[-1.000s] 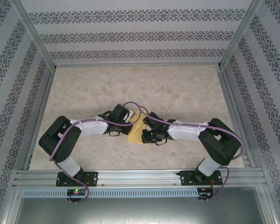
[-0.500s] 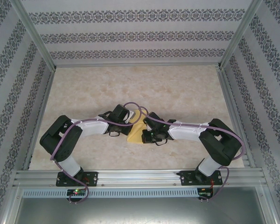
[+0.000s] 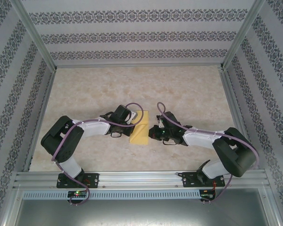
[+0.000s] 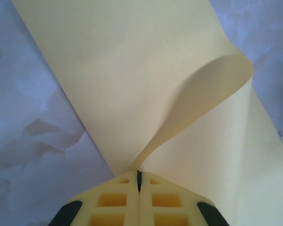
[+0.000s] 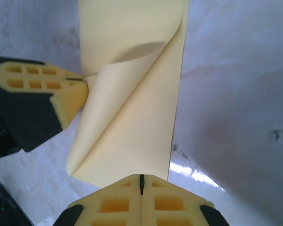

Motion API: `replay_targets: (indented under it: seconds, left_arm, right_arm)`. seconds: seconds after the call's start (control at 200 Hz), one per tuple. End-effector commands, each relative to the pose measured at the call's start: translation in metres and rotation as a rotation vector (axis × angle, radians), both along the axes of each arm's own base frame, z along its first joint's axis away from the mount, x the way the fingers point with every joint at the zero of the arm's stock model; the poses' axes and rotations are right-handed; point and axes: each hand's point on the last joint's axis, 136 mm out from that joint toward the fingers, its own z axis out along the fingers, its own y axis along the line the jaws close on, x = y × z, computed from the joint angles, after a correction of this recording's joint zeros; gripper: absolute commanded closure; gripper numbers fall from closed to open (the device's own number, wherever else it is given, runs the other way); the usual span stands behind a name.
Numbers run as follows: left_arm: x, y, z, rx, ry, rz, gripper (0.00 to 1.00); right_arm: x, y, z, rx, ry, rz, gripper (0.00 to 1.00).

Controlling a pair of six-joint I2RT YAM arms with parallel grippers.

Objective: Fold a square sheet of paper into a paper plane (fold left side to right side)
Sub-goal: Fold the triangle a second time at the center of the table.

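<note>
— Patterned wallpaper [image 3: 132,35] on three sides, marbled beige bench [image 3: 188,89] underneath. Where is the paper?
— The square sheet of paper [image 3: 142,134] lies around the middle of the bench, between the two arms.
— Lying flat?
— Mostly. From above it reads as a narrow yellow strip running near to far. Its left side is lifted: a flap rises off the bench and curls over toward the right, with a soft rounded bend and no crease.
— What lifts it?
— The left hand [image 4: 138,176]. Its yellow fingers are pressed together on the edge of that flap, pinching it at the left side of the sheet.
— And the other one?
— The right hand [image 5: 141,180] sits just to the right of the sheet, low over the bench, its fingers squeezed together with nothing visibly between them. Its tips are right at the paper's edge; I cannot tell whether they touch it.
</note>
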Motion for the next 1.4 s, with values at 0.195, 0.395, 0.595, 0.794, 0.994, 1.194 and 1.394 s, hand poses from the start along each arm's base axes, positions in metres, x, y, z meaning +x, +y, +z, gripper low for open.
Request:
replay_targets:
  seconds: [0.195, 0.395, 0.595, 0.794, 0.994, 1.194, 1.394]
  left_arm:
    - [-0.003, 0.004, -0.004, 0.005, 0.022, -0.014, 1.0]
    - [-0.003, 0.004, -0.004, 0.004, 0.022, -0.016, 1.0]
    - [-0.003, 0.003, -0.003, 0.002, 0.022, -0.018, 1.0]
    - [-0.003, 0.002, -0.002, -0.004, 0.023, -0.025, 1.0]
    - [-0.003, 0.0, 0.0, -0.008, 0.025, -0.028, 1.0]
    - [-0.003, 0.0, 0.001, -0.005, 0.026, -0.033, 1.0]
    - [-0.003, 0.0, 0.001, -0.003, 0.025, -0.033, 1.0]
  right_arm:
    - [0.039, 0.043, 0.027, 0.182, -0.059, -0.007, 1.0]
    - [0.045, 0.06, 0.018, 0.18, -0.039, 0.031, 1.0]
    - [0.045, 0.061, 0.001, 0.143, -0.004, 0.034, 1.0]
    - [0.043, 0.058, -0.01, 0.078, 0.016, 0.058, 1.0]
    - [0.039, 0.049, -0.019, 0.01, 0.029, 0.062, 1.0]
    - [0.035, 0.042, -0.026, -0.028, 0.039, 0.063, 1.0]
    - [0.033, 0.037, -0.032, -0.049, 0.052, 0.057, 1.0]
